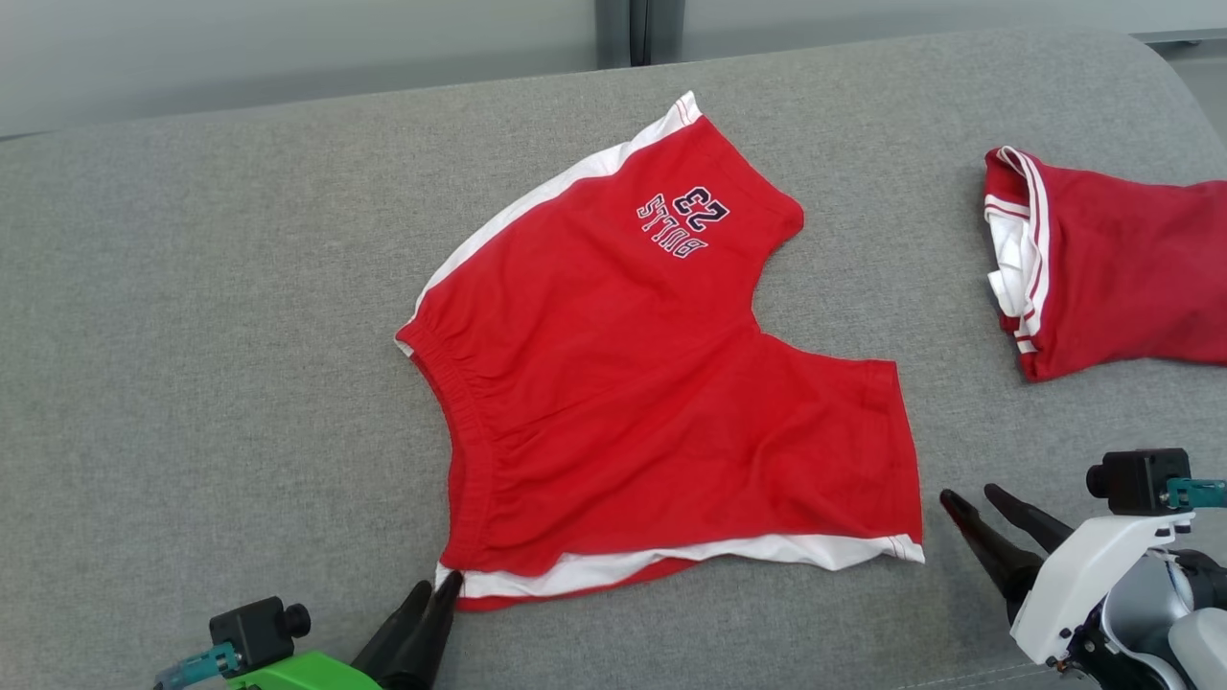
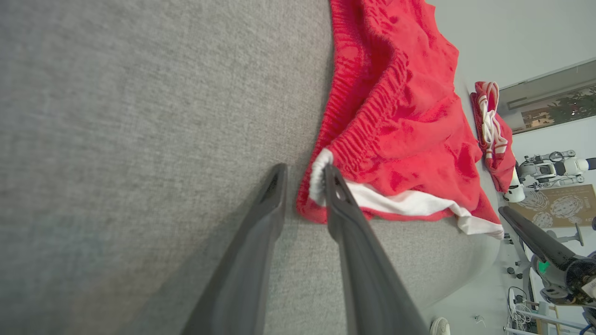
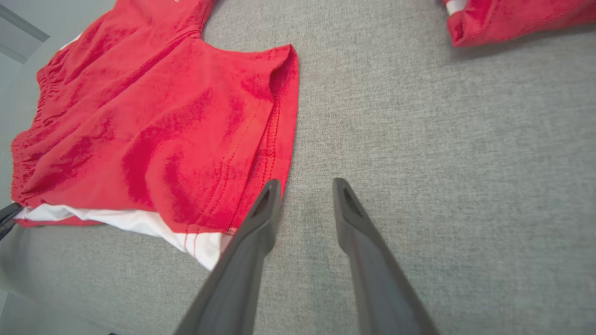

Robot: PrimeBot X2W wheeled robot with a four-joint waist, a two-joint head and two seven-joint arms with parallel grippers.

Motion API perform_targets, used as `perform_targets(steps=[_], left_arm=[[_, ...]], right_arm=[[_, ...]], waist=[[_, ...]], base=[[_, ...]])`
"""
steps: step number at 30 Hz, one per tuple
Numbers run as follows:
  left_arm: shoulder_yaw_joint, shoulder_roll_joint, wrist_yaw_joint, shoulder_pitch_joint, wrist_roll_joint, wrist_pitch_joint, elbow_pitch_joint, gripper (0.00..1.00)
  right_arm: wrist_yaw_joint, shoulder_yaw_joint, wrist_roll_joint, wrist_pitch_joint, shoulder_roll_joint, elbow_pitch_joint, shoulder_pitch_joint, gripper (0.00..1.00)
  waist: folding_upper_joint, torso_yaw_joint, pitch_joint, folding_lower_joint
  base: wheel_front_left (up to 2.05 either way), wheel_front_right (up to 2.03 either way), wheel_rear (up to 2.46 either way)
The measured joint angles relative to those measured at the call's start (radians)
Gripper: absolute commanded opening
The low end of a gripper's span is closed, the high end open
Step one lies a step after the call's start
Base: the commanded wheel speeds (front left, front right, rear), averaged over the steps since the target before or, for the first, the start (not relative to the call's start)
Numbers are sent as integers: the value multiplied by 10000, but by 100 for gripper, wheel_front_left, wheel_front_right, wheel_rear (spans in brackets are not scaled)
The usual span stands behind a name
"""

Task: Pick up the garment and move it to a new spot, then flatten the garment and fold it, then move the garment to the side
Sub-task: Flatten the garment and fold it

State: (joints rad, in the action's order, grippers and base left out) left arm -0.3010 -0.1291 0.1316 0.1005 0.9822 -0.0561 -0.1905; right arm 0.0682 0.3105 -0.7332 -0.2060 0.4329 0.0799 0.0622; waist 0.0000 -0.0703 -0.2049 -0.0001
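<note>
Left end effector (image 1: 437, 583) apparently touches shorts (image 1: 623, 383); waistband leftward, legs splayed right.

A tabletop (image 1: 192, 335) covered in coarse grey woven fabric, rounded at its far corner, spread across the foreground under soft, even light that cast only faint shadows. Behind it stood a pale grey wall (image 1: 288, 48) split by a dark vertical post (image 1: 640, 29). Off to one side lay a pale floor (image 2: 479, 298), and a brown board (image 2: 558, 204) with white circular patterns leaned there.
</note>
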Motion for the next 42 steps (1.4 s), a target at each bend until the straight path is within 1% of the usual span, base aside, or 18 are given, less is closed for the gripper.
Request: perform_targets(steps=[6, 11, 13, 14, 18, 21, 23, 25, 27, 31, 33, 37, 41, 42], left_arm=[[-355, 59, 2, -77, 2, -2, -71, 100], [-399, 10, 2, -79, -86, 245, -151, 100], [-320, -123, 2, -76, -316, 458, -222, 100], [-320, -123, 2, -76, -316, 458, -222, 100], [-169, -499, 0, -54, -853, 849, -267, 100], [-157, -639, -15, -35, -1331, 1164, -217, 100], [-144, -756, -105, -38, -1630, 1386, -144, 100], [-142, -798, -138, -44, -1952, 1647, -33, 100], [-127, -796, -230, -64, -2171, 1958, 104, 100], [-96, -790, -347, -85, -2665, 2560, 278, 100], [-59, -780, -395, -85, -2819, 2824, 366, 100], [-36, -788, -581, -87, -3413, 2959, 405, 100], [-176, -798, -721, -89, -4061, 3009, 439, 100], [-385, -796, -750, -93, -4462, 3035, 449, 100]], right_arm=[[-102, 144, 234, 242, -155, 79, 11, 100], [-355, -173, 587, 863, -148, -92, 0, 100], [-500, -414, 698, 1283, -165, -245, -25, 100], [-500, -414, 698, 1283, -165, -245, -25, 100], [-821, -930, 1122, 2127, -111, -539, -116, 100], [-1154, -1266, 1528, 2794, -19, -752, -117, 100], [-1331, -1432, 1758, 3187, -6, -851, -117, 100], [-1407, -1467, 1916, 3534, -31, -905, -115, 100], [-1413, -1434, 2138, 3820, -58, -915, -97, 100], [-1582, -1434, 2554, 4399, -150, -915, 100, 100], [-1666, -1427, 2704, 4435, -242, -907, 304, 100], [-1674, -1310, 3043, 4445, -430, -895, 654, 100], [-1672, -815, 3172, 4443, -623, -606, 1047, 100], [-1670, -546, 3237, 4443, -732, -418, 1373, 100]], waist=[[0, 30, 150, 0], [0, 50, 237, 0], [0, 60, 306, 0], [0, 60, 306, 0], [0, 93, 483, 0], [0, 142, 627, 1], [0, 191, 721, 0], [0, 247, 825, 0], [0, 303, 943, 0], [0, 411, 1217, 0], [0, 467, 1362, 0], [0, 592, 1611, 0], [0, 735, 1765, 0], [0, 822, 1803, 0]], base=[[0, 0, 0], [0, 0, 0], [0, 0, 0], [0, 0, 0], [0, 0, 0], [0, 0, 0], [0, 0, 0], [0, 0, 0], [0, 0, 0], [0, 0, 0], [0, 0, 0], [0, 0, 0], [0, 0, 0], [0, 0, 0]])
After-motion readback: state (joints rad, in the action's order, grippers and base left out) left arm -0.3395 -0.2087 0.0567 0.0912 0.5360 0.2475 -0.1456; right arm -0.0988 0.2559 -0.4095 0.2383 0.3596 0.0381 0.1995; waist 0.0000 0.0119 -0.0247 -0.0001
